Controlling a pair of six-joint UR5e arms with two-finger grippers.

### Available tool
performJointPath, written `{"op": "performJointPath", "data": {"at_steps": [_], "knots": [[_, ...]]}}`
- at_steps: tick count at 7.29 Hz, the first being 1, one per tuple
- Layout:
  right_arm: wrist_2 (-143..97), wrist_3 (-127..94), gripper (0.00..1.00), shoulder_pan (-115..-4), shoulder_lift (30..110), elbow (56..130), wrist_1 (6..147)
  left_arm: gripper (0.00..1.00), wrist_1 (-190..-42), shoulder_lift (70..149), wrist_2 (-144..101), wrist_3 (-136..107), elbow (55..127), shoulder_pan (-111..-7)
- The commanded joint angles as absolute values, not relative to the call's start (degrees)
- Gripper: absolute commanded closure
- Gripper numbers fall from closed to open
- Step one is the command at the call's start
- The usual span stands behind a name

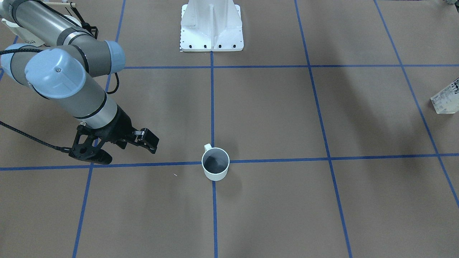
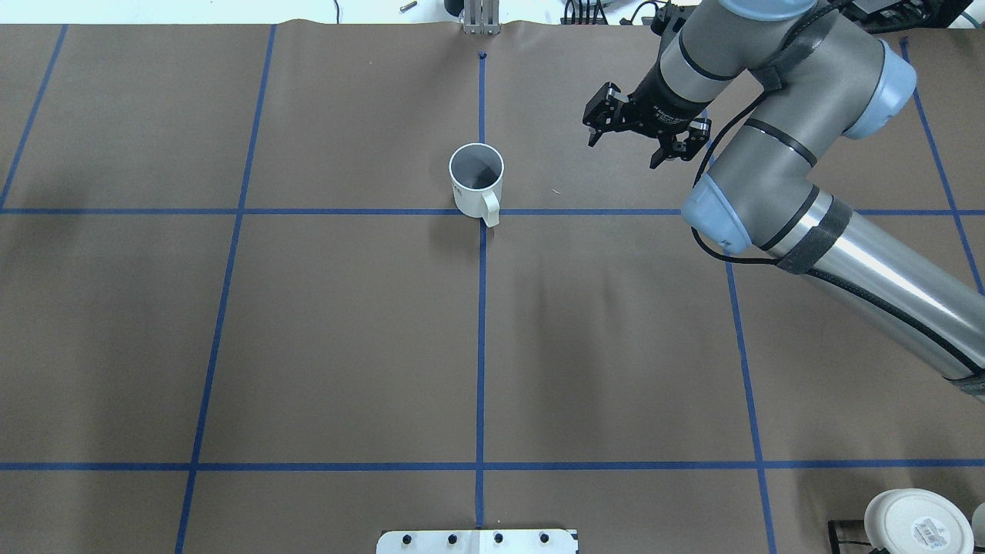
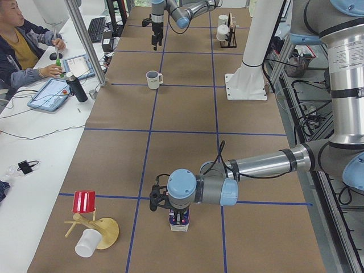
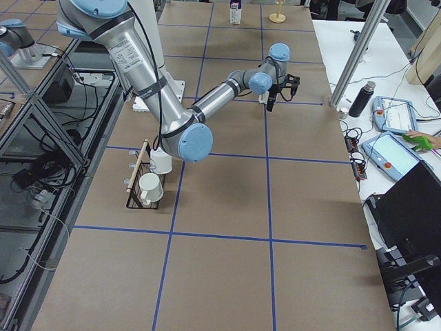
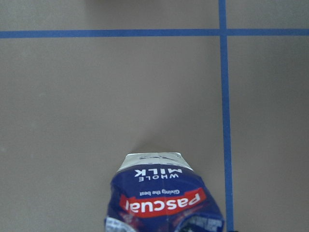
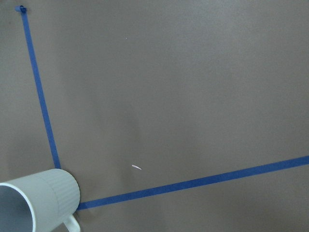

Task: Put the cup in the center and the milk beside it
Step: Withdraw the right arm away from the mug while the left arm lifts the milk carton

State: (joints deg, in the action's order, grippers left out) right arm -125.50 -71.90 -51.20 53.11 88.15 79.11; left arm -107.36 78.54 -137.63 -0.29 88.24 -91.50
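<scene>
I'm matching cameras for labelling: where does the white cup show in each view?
Front-facing: cup low centre.
Overhead: cup upper centre.
Exterior left: cup upper left-centre.
Exterior right: not visible.
Left wrist: not in it.
Right wrist: cup bottom-left corner.
Landmark: the blue tape lines crossing under it.

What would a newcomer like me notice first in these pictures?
A white mug stands alone at the crossing of blue tape lines in the middle of the brown table. The right arm hangs off to its side, jaws open and empty. Far down the table, the left arm reaches down over a blue milk carton.
</scene>
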Motion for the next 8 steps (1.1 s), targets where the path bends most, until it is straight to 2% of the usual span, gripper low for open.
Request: {"op": "performJointPath", "data": {"at_steps": [1,2,3,4,5,7,8], "knots": [[-125.51,-71.89,0.0,-51.15,53.26,88.33,79.1,1.0,-107.49,79.88,-137.55,-0.44,87.97,-91.49],[-125.59,-71.81,0.0,-51.15,54.13,89.46,79.1,1.0,-105.75,80.59,-137.55,-0.7,91.98,-91.58],[-126.38,-71.81,0.0,-51.94,57.01,92.52,79.19,1.0,-98.08,83.82,-137.46,-0.79,96.11,-91.58],[-126.82,-70.07,0.0,-53.68,61.3,96.99,79.45,1.0,-86.69,90.98,-137.46,-0.79,98.33,-91.58],[-126.74,-67.87,0.0,-55.96,66.92,101.12,79.54,1.0,-81.96,97.75,-137.46,-2.62,97.83,-91.15],[-126.74,-55.26,0.0,-59.92,77.56,105.8,79.54,1.0,-81.91,108.32,-134.68,-19.25,97.65,-80.22],[-126.83,-50.06,0.0,-62.2,79.96,105.82,79.54,1.0,-81.91,113.94,-132.56,-27.34,97.73,-74.68]]}}
